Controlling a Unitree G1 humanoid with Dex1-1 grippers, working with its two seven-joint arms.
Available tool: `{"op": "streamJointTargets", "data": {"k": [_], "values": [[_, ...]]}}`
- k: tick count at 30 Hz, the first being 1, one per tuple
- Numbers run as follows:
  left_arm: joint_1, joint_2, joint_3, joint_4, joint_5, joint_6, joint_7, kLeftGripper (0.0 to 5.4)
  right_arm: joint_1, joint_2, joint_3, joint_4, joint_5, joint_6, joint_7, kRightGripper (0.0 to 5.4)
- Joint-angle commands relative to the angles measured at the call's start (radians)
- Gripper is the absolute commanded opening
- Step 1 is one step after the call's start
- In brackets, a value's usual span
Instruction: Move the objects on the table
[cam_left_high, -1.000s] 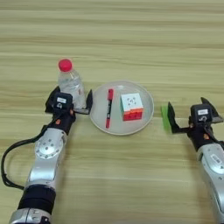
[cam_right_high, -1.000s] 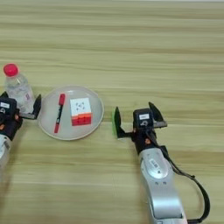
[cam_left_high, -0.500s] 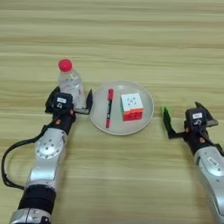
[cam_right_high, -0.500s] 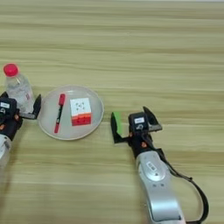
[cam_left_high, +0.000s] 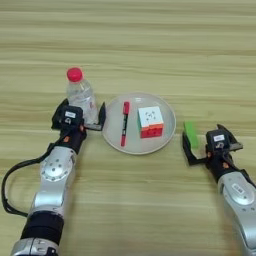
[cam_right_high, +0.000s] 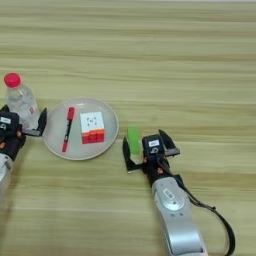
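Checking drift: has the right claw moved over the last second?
Yes. The right claw has shifted left, toward the white plate, leaving the green block where it was.

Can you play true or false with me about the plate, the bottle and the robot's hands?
1. The red marker pen lies on the white plate. True.
2. The puzzle cube sits on the bare table, away from the plate. False: it is on the plate, beside the pen.
3. The bottle has a blue cap. False: its cap is red.
4. The green block is off the plate, to its right. True.
5. The right gripper is shut tight on the cube. False: its fingers are spread, with the green block right by its left finger.
6. The left gripper is open at the bottle's base. True.
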Motion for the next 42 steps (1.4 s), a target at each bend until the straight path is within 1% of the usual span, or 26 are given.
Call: {"op": "streamJointTargets", "data": {"k": [1,7,12,14,17,22,26,31,33,36,39,42], "values": [[0.006,0.000,-0.001,0.000,0.006,0.015,0.004,5.36,-0.003,0.000,-0.002,0.027,0.003,0.005,0.003,5.40],[0.006,0.000,-0.001,0.000,0.006,0.014,0.004,5.36,-0.010,0.005,-0.011,0.046,0.023,0.009,0.009,5.40],[0.006,0.000,-0.002,-0.001,0.006,0.014,0.004,5.36,-0.018,0.014,-0.024,0.065,0.053,0.022,0.016,5.40],[0.007,0.001,-0.002,-0.002,0.006,0.014,0.004,5.36,-0.021,0.020,-0.032,0.071,0.075,0.034,0.023,5.40],[0.008,0.001,-0.002,-0.003,0.006,0.014,0.004,5.36,-0.024,0.024,-0.038,0.077,0.086,0.039,0.027,5.40],[0.008,0.001,-0.002,-0.006,0.007,0.015,0.004,5.36,-0.026,0.031,-0.045,0.083,0.115,0.066,0.042,5.40],[0.009,0.001,-0.002,-0.006,0.007,0.015,0.004,5.36,-0.027,0.042,-0.052,0.086,0.154,0.105,0.062,5.40],[0.009,0.001,-0.002,-0.008,0.007,0.015,0.005,5.36,-0.028,0.041,-0.053,0.085,0.156,0.113,0.063,5.40],[0.009,0.001,-0.003,-0.008,0.008,0.015,0.005,5.36,-0.026,0.045,-0.056,0.086,0.164,0.130,0.065,5.40],[0.010,0.001,-0.003,-0.009,0.008,0.016,0.006,5.40,-0.024,0.052,-0.062,0.094,0.172,0.151,0.067,5.12],[0.010,0.000,-0.003,-0.010,0.009,0.015,0.007,5.40,-0.023,0.053,-0.061,0.100,0.172,0.155,0.068,4.73],[0.010,-0.001,-0.003,-0.010,0.009,0.015,0.009,5.40,-0.022,0.053,-0.060,0.096,0.173,0.160,0.067,4.48]]}}
